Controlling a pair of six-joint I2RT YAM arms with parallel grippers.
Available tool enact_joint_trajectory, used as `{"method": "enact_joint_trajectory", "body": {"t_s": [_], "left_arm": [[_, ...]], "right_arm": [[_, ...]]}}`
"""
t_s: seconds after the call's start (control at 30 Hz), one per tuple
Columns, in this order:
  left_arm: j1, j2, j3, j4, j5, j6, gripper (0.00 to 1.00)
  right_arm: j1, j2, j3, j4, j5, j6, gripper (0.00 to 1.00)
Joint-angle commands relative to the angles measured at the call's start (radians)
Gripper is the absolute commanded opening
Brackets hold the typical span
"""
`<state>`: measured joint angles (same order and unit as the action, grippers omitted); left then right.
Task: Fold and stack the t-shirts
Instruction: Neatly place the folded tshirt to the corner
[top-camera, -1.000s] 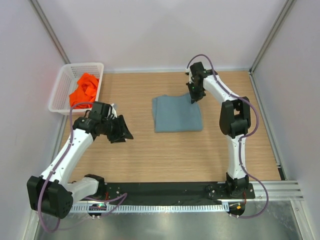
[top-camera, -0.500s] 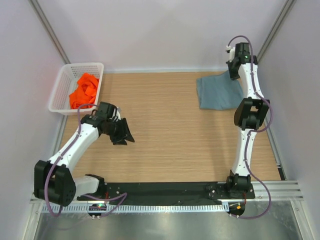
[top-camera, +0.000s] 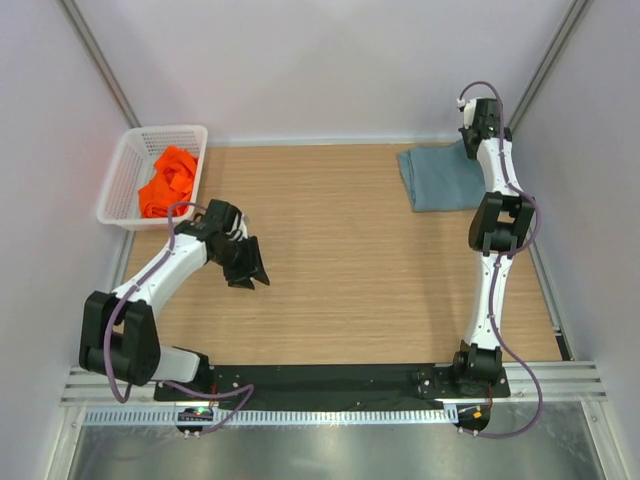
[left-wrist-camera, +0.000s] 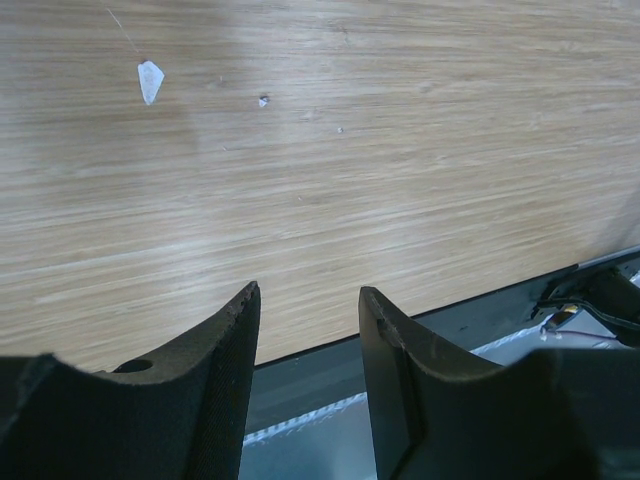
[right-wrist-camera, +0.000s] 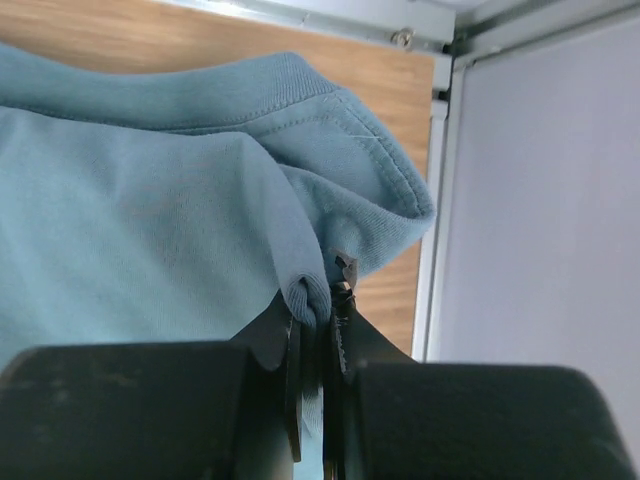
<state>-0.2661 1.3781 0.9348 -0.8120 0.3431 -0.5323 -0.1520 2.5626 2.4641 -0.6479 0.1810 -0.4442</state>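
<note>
Pinching grey-blue shirt (right-wrist-camera: 150, 200): right pincer (right-wrist-camera: 318, 300) (far-right corner); left pincer (left-wrist-camera: 307, 300): jaws apart

The right arm (top-camera: 494, 167) covers one edge of the grey-blue shirt (top-camera: 438, 178).

Folded t-shirt (top-camera: 440, 178) on table (top-camera: 340, 280) far right, bunched t-shirt (top-camera: 167, 180) in basket (top-camera: 125, 165) far left, left end effector (top-camera: 252, 279) before basket.

— How many shirts are you seeing?
— I am counting two: one grey-blue shirt (top-camera: 440, 178) lying at the far right corner of the worktop (top-camera: 340, 260), and one orange shirt (top-camera: 168, 180).
— And baskets?
— I am seeing one white basket (top-camera: 170, 130), sitting at the far left corner.
— Grippers?
— I am carrying two: my left gripper (left-wrist-camera: 308, 300) and my right gripper (right-wrist-camera: 318, 300).
</note>
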Motion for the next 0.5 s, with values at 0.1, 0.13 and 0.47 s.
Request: {"method": "enact_joint_trajectory", "body": {"t_s": [0.1,0.13,0.47], "left_arm": [[-0.001,0.036,0.047,-0.015,-0.019,0.045,0.45],[-0.002,0.042,0.048,-0.015,-0.021,0.046,0.45],[-0.001,0.090,0.079,-0.026,-0.029,0.041,0.45]], "right_arm": [[-0.023,0.038,0.078,0.163,0.025,-0.123,0.02],[-0.027,0.034,0.067,0.186,0.025,-0.135,0.02],[-0.064,0.068,0.076,0.277,0.054,-0.133,0.01]]}}
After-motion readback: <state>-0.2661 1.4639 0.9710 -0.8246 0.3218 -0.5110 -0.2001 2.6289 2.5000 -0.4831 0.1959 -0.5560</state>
